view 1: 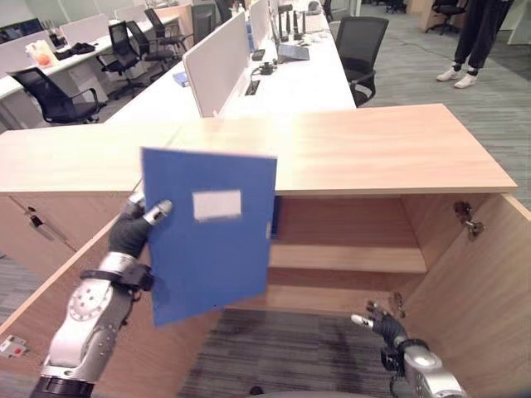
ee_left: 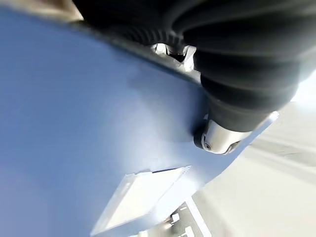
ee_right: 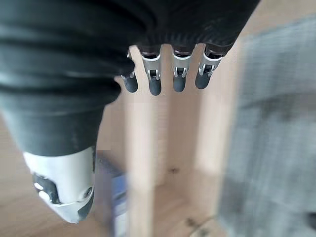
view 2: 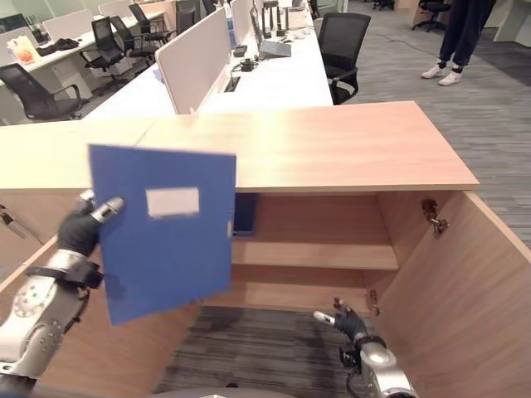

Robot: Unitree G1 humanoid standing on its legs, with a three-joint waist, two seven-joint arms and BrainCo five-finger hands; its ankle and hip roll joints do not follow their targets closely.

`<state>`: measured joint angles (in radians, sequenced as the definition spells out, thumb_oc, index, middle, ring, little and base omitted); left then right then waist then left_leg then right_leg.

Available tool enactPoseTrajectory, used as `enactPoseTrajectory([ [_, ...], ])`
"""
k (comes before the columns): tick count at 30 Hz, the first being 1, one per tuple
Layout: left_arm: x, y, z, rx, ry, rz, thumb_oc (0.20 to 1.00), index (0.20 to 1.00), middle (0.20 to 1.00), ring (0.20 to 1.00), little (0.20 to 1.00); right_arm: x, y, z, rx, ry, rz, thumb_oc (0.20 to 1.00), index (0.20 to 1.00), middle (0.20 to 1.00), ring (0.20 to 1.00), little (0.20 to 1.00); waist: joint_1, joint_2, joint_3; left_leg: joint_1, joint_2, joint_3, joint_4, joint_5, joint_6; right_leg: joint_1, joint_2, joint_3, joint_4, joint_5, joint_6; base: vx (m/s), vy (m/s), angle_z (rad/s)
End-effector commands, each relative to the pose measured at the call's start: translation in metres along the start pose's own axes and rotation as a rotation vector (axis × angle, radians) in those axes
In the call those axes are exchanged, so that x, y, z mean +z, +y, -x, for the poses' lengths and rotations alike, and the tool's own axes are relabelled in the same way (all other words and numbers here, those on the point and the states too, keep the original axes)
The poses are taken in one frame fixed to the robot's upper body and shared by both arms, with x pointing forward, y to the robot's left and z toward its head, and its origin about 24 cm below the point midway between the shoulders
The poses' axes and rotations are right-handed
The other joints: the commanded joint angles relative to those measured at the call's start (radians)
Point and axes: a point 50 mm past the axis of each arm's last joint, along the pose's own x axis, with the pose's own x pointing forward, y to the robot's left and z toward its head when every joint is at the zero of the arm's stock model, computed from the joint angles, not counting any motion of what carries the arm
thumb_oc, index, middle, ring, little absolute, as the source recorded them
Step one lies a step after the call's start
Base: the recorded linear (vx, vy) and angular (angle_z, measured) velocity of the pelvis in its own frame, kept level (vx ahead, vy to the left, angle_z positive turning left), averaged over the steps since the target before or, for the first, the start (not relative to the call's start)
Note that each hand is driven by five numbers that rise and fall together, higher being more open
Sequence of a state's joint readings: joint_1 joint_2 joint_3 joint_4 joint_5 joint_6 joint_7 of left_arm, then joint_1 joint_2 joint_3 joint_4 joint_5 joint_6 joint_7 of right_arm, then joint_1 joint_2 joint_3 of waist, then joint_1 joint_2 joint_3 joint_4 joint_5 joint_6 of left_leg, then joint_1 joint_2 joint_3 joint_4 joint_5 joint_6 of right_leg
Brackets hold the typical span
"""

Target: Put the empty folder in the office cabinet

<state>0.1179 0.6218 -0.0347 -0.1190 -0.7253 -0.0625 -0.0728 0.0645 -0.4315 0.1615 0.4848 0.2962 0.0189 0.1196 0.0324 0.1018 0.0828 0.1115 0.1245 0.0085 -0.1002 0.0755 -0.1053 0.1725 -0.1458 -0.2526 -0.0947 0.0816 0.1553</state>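
A blue folder (view 1: 207, 232) with a pale label is held upright in the air before the open wooden cabinet (view 1: 332, 149), left of its middle. My left hand (view 1: 133, 228) is shut on the folder's left edge, its thumb (ee_left: 217, 140) pressed on the front cover (ee_left: 74, 123). My right hand (view 1: 386, 326) hangs low near the cabinet's floor at the lower right. Its fingers (ee_right: 155, 79) are relaxed and hold nothing. The cabinet's shelf (view 1: 344, 257) lies bare to the right of the folder.
Both cabinet doors stand open, one at the right (view 1: 489, 290) and one at the left (view 1: 50, 298). Another blue item (view 2: 245, 214) stands inside behind the folder. Desks and office chairs (view 1: 361, 41) lie beyond; a person (view 1: 473, 41) stands at the far right.
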Motion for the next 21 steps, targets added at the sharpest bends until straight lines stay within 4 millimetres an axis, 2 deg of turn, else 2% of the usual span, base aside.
enactPoseTrajectory([
  [1, 0.045, -0.005, -0.022, -0.085, -0.189, -0.088, 0.200, 0.200, 0.200, 0.200, 0.200, 0.064, 0.005, -0.008, 0.124, -0.232, -0.015, 1.000, 1.000, 1.000, 1.000, 1.000, -0.009, -0.065, 0.041, 0.073, -0.005, 0.047, 0.013, -0.118, -0.030, 0.018, -0.033, 0.009, 0.031, -0.117, 0.024, -0.01, 0.010, -0.05],
  [4, 0.042, -0.014, -0.027, -0.135, -0.174, -0.080, 0.200, 0.200, 0.200, 0.200, 0.200, 0.087, 0.007, -0.001, 0.220, -0.299, 0.010, 1.000, 1.000, 1.000, 1.000, 1.000, -0.015, -0.071, 0.040, 0.075, -0.005, 0.053, 0.013, -0.120, -0.030, 0.016, -0.035, 0.011, 0.031, -0.115, 0.026, -0.01, 0.009, -0.08],
  [8, 0.043, -0.026, -0.032, -0.202, -0.179, -0.080, 0.200, 0.200, 0.200, 0.200, 0.200, 0.102, 0.017, 0.002, 0.304, -0.339, 0.012, 1.000, 1.000, 1.000, 1.000, 1.000, -0.023, -0.074, 0.037, 0.076, -0.002, 0.059, 0.013, -0.121, -0.030, 0.014, -0.035, 0.017, 0.028, -0.112, 0.026, -0.01, 0.009, -0.06],
  [9, 0.044, -0.035, -0.035, -0.241, -0.182, -0.077, 0.200, 0.200, 0.200, 0.200, 0.200, 0.113, 0.025, 0.001, 0.347, -0.373, -0.006, 1.000, 1.000, 1.000, 1.000, 1.000, -0.025, -0.076, 0.037, 0.075, -0.001, 0.063, 0.013, -0.121, -0.030, 0.012, -0.035, 0.020, 0.028, -0.111, 0.027, -0.02, 0.015, -0.04],
  [11, 0.045, -0.045, -0.039, -0.284, -0.190, -0.073, 0.200, 0.200, 0.200, 0.200, 0.200, 0.121, 0.035, 0.000, 0.393, -0.395, -0.018, 1.000, 1.000, 1.000, 1.000, 1.000, -0.028, -0.077, 0.036, 0.075, 0.000, 0.067, 0.013, -0.123, -0.030, 0.008, -0.035, 0.023, 0.028, -0.110, 0.027, 0.00, 0.004, -0.02],
  [12, 0.045, -0.045, -0.039, -0.284, -0.190, -0.073, 0.200, 0.200, 0.200, 0.200, 0.200, 0.121, 0.035, 0.000, 0.393, -0.395, -0.018, 1.000, 1.000, 1.000, 1.000, 1.000, -0.028, -0.077, 0.036, 0.075, 0.000, 0.067, 0.013, -0.123, -0.030, 0.008, -0.035, 0.023, 0.028, -0.110, 0.027, -0.01, 0.010, -0.05],
  [15, 0.045, -0.060, -0.044, -0.349, -0.199, -0.062, 0.200, 0.200, 0.200, 0.200, 0.200, 0.125, 0.055, -0.003, 0.470, -0.394, -0.043, 1.000, 1.000, 1.000, 1.000, 1.000, -0.030, -0.079, 0.035, 0.079, 0.001, 0.074, 0.013, -0.125, -0.031, 0.006, -0.034, 0.030, 0.025, -0.109, 0.027, 0.00, 0.007, -0.09],
  [21, 0.049, -0.077, -0.050, -0.403, -0.225, -0.046, 0.200, 0.200, 0.200, 0.200, 0.200, 0.112, 0.075, -0.007, 0.528, -0.339, -0.078, 1.000, 1.000, 1.000, 1.000, 1.000, -0.036, -0.079, 0.035, 0.082, 0.000, 0.073, 0.013, -0.127, -0.031, 0.013, -0.034, 0.031, 0.025, -0.112, 0.026, 0.00, 0.005, -0.02],
])
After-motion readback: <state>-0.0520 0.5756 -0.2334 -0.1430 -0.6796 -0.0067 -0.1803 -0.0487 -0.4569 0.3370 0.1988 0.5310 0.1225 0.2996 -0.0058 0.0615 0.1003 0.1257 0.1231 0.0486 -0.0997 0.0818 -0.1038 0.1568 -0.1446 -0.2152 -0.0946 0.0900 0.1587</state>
